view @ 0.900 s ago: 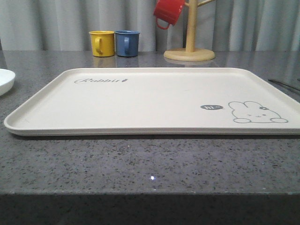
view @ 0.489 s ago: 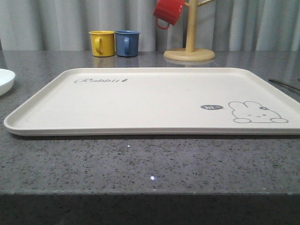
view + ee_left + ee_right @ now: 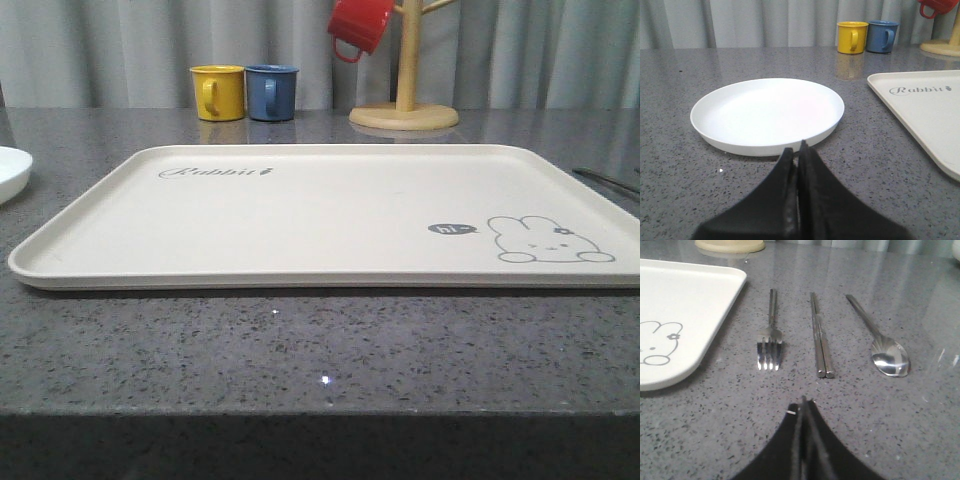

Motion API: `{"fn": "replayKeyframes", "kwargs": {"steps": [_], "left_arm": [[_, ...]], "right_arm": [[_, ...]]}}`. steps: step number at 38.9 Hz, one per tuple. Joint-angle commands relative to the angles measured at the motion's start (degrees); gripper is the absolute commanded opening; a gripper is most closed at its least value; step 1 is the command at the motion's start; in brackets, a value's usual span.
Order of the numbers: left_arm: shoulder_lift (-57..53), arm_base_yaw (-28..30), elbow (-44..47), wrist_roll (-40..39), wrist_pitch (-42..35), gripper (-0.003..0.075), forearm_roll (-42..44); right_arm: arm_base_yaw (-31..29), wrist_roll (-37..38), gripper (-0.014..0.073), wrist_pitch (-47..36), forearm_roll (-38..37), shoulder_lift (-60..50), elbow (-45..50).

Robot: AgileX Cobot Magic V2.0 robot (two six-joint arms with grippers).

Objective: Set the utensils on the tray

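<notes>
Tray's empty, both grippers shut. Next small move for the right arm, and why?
Probably open the right gripper and ease it toward the chopsticks, which lie straight ahead of it. Its fingers are closed on nothing, and the fork, chopsticks and spoon all lie on the counter beside the tray, none on it yet. Fork first would be equally fair.

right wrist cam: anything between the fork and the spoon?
Yes, in the right wrist view the chopsticks lie on the bare countertop between the fork and the spoon, apart from both.
</notes>
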Motion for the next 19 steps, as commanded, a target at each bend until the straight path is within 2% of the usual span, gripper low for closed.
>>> {"fn": "replayKeyframes", "kwargs": {"steps": [1,7,13,15,19], "left_arm": [[-1.3,0.3,0.2,-0.6,-4.9,-0.0018,-0.1],[-1.3,0.3,0.2,-0.6,-8.0,-0.0018,-0.1],[-1.3,0.3,-0.5,-0.6,-20.9,-0.0018,-0.1],[-1.3,0.3,-2.2,-0.6,-23.7,-0.0018,-0.1],[-0.3,0.3,-8.6,-0.6,-22.2,-0.0018,2.3]], "right_arm": [[-0.4,-0.5,-0.0120,-5.1,-0.2,-1.0,-0.2],[-0.4,-0.5,-0.0120,-7.7,1.1,-1.0,-0.2],[-0.4,-0.5,-0.0120,-17.5,3.6,-1.0,-1.5],[-0.4,-0.5,-0.0120,-17.9,3.6,-1.0,-3.3],[-0.4,-0.5,-0.0120,-15.1,3.2,-0.9,-10.0]]}}
